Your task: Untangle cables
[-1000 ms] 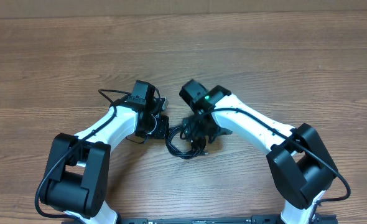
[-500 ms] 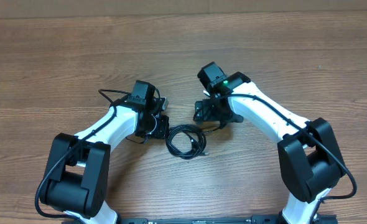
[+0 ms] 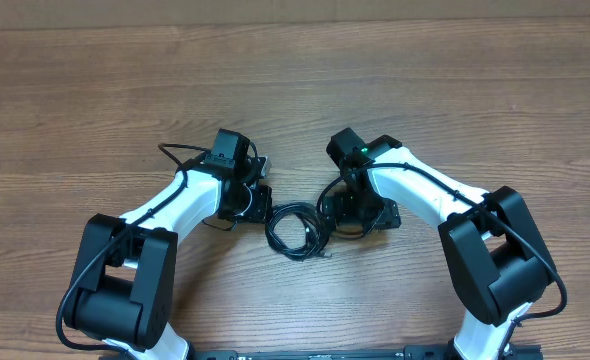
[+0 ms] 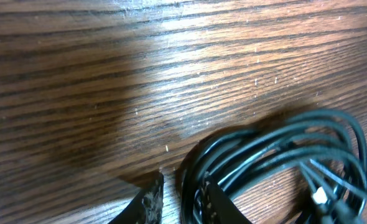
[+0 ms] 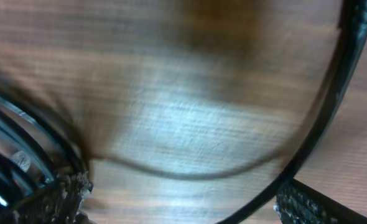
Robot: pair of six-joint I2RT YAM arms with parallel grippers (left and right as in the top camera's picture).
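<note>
The cables lie as a small black coil on the wood between my two arms. My left gripper sits at the coil's left edge. In the left wrist view it is nearly closed around a bunch of strands, and a white plug tip shows at the right. My right gripper hovers low at the coil's right edge. Seen from its own wrist, it is open wide, with one loose strand crossing between the fingers and more strands at the left.
The wooden table stretches wide to the back and both sides. A thicker black arm cable loops out by the left wrist. The two arm bases stand close to the near edge.
My right gripper lifted off the coil toward the back right, then came down again at the coil's right side. The left arm has stayed put.
</note>
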